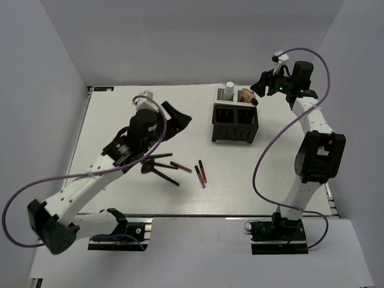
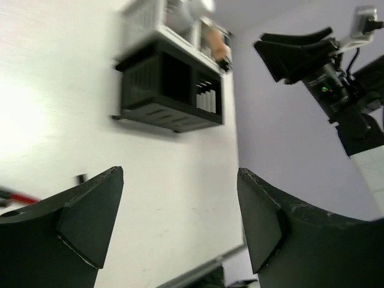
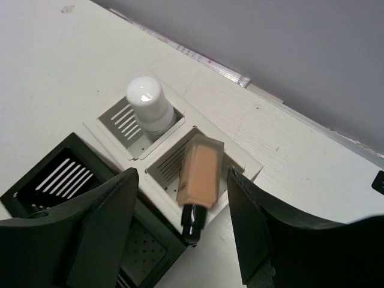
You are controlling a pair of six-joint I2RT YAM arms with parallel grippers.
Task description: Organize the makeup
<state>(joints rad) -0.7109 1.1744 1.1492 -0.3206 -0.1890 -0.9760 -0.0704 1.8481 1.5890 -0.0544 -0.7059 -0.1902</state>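
A tan bottle (image 3: 203,171) with a dark cap lies tilted in the right white compartment, its cap poking over the near rim. My right gripper (image 3: 183,175) is open and hovers over it, one finger on each side; it shows at the back right in the top view (image 1: 260,86). A white bottle (image 3: 147,102) stands upright in the left white compartment. Black brushes (image 1: 159,167) and thin red-black pencils (image 1: 201,173) lie loose on the table in front of the black box (image 1: 234,123). My left gripper (image 1: 179,117) is open and empty, raised above the table, left of the box. I see only one tan bottle.
The white two-compartment tray (image 3: 240,157) sits right behind the black box (image 3: 54,180). The table's back edge and wall are close behind it. The left wrist view shows the box (image 2: 174,90), the right gripper (image 2: 300,54) and a pencil end (image 2: 12,195).
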